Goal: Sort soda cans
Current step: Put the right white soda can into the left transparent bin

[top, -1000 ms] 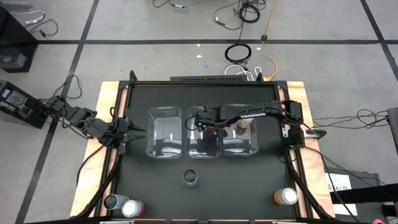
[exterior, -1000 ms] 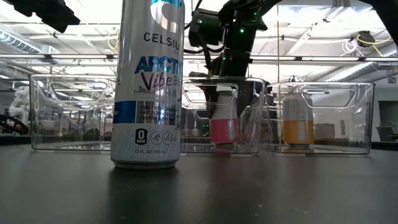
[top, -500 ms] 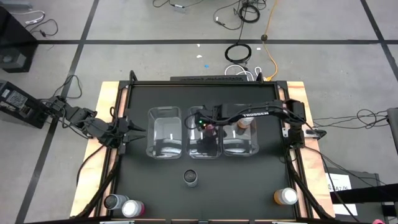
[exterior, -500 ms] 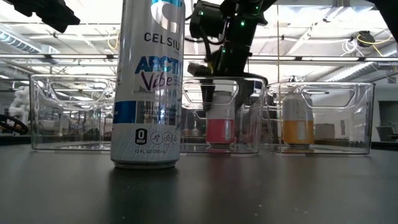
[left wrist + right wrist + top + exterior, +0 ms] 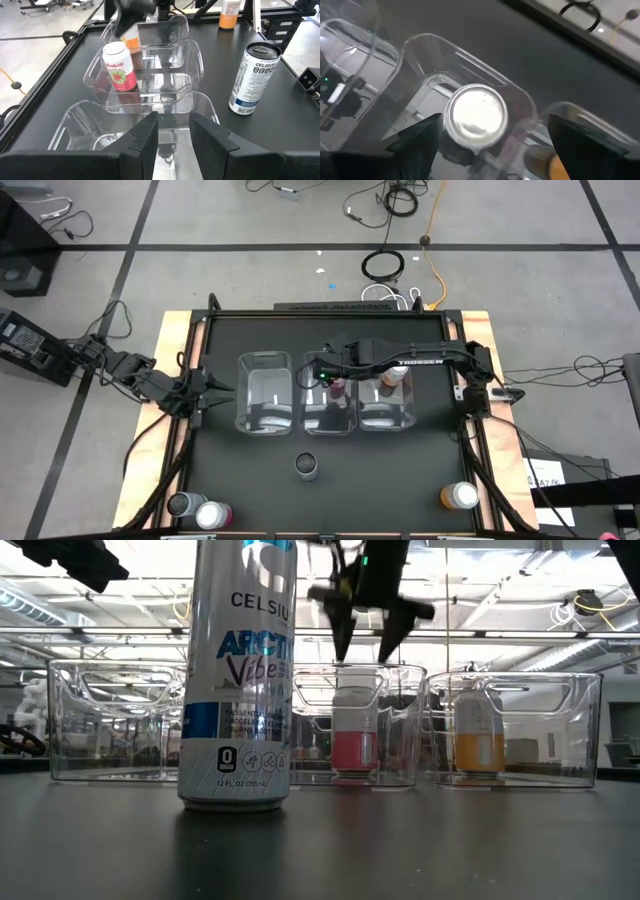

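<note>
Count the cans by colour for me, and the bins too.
Grey cans: 2
Pink cans: 2
Orange cans: 2
Clear bins: 3
Total: 9 (6 cans, 3 bins)

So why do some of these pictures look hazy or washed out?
Right wrist view: the pink can's silvery top glares white and the clear bin around it is blurred. Low view: bright ceiling lights backlight the scene, and the near Celsius can looms large. Left wrist view: reflections streak the bin walls.
</note>
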### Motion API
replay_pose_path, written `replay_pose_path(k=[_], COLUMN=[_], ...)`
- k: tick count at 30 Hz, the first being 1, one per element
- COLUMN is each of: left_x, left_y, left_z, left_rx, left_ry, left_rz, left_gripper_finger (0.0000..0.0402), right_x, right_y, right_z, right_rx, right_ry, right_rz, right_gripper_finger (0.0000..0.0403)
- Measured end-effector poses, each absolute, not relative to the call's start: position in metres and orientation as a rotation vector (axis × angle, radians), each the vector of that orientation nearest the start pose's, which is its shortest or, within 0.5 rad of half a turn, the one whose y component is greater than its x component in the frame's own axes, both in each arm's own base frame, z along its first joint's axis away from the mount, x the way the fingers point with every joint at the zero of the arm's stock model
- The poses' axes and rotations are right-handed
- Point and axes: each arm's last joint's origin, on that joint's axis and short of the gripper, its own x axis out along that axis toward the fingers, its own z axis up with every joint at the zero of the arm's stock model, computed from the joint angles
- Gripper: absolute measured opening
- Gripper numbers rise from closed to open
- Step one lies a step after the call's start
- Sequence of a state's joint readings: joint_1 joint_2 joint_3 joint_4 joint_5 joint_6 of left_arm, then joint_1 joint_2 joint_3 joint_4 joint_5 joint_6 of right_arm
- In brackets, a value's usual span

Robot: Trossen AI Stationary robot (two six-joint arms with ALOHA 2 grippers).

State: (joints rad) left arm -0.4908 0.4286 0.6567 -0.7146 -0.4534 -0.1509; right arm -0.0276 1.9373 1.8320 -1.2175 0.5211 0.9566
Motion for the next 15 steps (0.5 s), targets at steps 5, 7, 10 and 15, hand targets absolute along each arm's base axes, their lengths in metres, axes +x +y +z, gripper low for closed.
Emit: replay_pose_path(k=[5, 7, 10, 15], left_x=[0.083, 0.083, 0.083, 0.083], left_y=[-0.03, -0.03, -0.03, -0.03], left_z=[0.283, 0.283, 0.283, 0.283], left_rx=[0.073, 0.073, 0.072, 0.072], left_ry=[0.434, 0.434, 0.434, 0.434], left_rz=[-0.004, -0.004, -0.004, -0.003], left_gripper_finger=[0.0121, 0.0121, 0.0121, 0.0121], right_x=[0.375, 0.368, 0.359, 0.351], right_y=[0.003, 0.02, 0.047, 0.088], right_z=[0.328, 0.336, 0.34, 0.338], right_rx=[0.49, 0.494, 0.482, 0.546], right_ry=[0.952, 0.962, 0.999, 1.114], right_rz=[-1.03, -1.027, -1.01, -0.868], right_gripper_finger=[0.0352, 0.0352, 0.0352, 0.0352])
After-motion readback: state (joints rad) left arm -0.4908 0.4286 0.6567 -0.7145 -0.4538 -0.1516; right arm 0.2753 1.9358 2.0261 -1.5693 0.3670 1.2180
